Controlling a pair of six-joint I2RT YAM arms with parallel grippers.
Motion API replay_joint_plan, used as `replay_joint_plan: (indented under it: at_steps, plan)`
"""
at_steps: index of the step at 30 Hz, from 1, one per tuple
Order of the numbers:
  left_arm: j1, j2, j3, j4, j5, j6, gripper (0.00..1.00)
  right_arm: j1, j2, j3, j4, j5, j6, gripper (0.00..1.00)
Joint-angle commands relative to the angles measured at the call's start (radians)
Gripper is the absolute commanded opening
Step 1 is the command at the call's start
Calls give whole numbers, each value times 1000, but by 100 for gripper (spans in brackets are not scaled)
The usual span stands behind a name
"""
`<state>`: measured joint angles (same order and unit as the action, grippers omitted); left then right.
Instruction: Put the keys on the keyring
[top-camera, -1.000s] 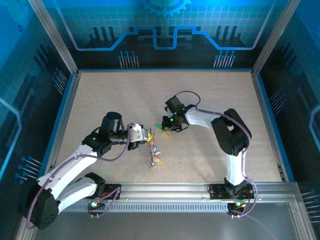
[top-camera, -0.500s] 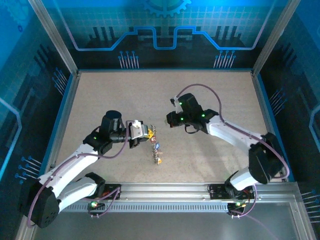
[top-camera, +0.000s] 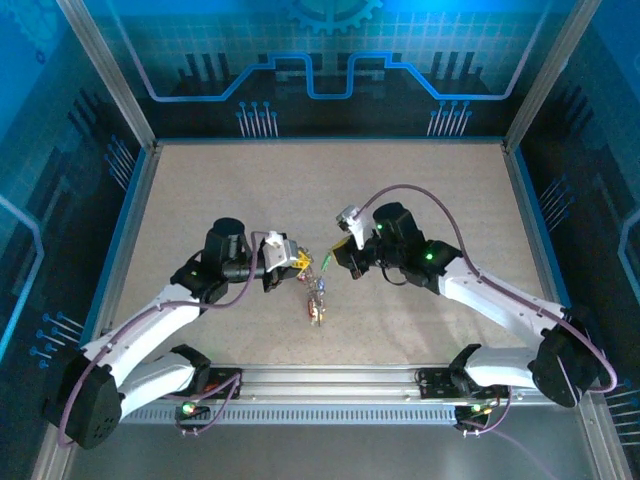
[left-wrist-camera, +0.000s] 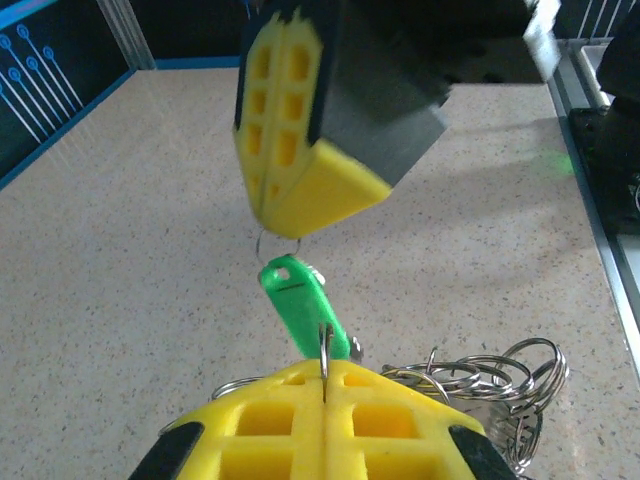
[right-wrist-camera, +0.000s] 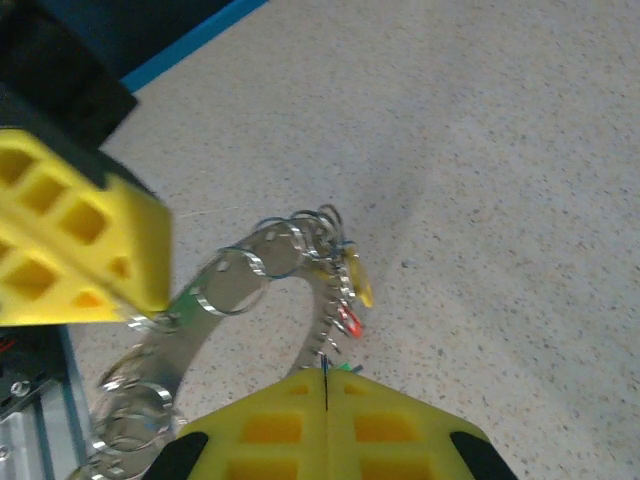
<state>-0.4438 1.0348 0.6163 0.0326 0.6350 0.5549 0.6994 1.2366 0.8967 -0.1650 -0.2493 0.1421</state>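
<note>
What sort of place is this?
Probably a robot test cell: a speckled table fenced by aluminium posts and blue printed panels, with a left arm and a right arm bolted along its near edge.

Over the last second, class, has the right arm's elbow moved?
Yes. The right arm's elbow swung outward toward the table's right edge and near rail.

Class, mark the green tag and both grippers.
green tag (left-wrist-camera: 298, 300), left wrist view, middle of the plastic.
left gripper (left-wrist-camera: 323, 378), left wrist view, between its fingertips.
right gripper (right-wrist-camera: 325, 380), right wrist view, between its fingertips.
</note>
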Motion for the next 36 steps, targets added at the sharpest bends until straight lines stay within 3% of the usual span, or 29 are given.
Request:
replay_joint_plan:
  at_steps: [1,14,36]
  plan:
    - [7,6,19,12,-10,-5,0,11,-14,-11,78,-68,-37,0]
    - [7,44,7,86,6,-90,0,44,50,28,93,-130,-29,0]
    - [9,78,7,130,0,-147,0,73,74,33,124,-105,-13,0]
